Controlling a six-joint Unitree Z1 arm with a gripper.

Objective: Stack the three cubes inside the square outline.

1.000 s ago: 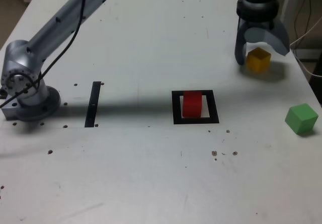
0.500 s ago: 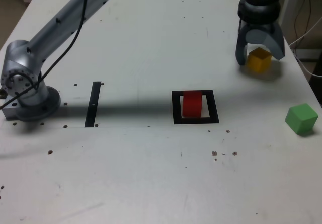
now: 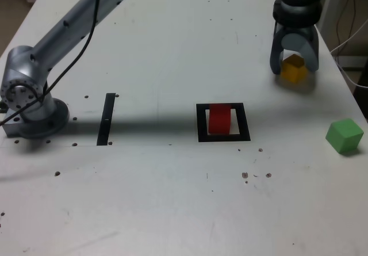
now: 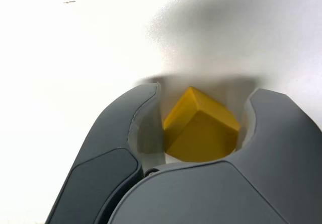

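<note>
Red cube (image 3: pixel 219 119) sits within the square outline (image 3: pixel 202 136) at the centre of the tabletop (image 3: pixel 144 210); from it, the yellow cube (image 3: pixel 294 69) lies toward two o'clock, between the fingers of the hand (image 3: pixel 295 69), partly closed round it, firm grip not confirmed. Cube is turned askew to the fingers, so closing on its corners could spin it or let it slip out. Green cube (image 3: pixel 344 136) at three o'clock from red; no brands, labels or writing legible.

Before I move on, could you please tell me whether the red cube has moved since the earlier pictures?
No, the red cube has not visibly moved; it sits within the black square outline just as before.
</note>
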